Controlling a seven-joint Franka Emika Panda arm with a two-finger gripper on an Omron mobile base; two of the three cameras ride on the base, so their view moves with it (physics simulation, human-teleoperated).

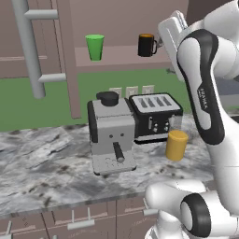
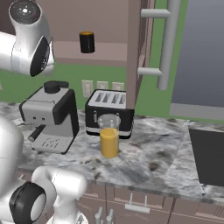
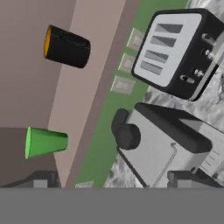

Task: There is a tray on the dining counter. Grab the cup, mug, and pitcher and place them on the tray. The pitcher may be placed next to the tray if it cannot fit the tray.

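The tool [image 3: 116, 179] stands spread wide with nothing between its two dark tips, which rise at the bottom of the hand view; it is rolled hard over, so the shelf [image 1: 121, 65] and the things on it appear turned on their sides. Just ahead lie the cup [image 3: 46, 142] and the mug [image 3: 65, 47], both upright on the shelf above the marbled table [image 1: 46, 163], well apart from each other. The likeliest trouble is a reach that clips the coffee machine [image 3: 166, 144] or the toaster [image 3: 179, 52], which sit below the shelf, near the tool's line; a slanted approach could also tip the light tapered cup, or push it back on the shelf. The cup is bright green, handleless, wider at the rim; the mug is black with an orange inside and a side handle [image 1: 155, 46]. The pitcher [image 1: 177, 145], clear with a yellow-orange filled lower part, stands on the table just beside the toaster, close to the arm's forearm, so a wide swing might knock it.
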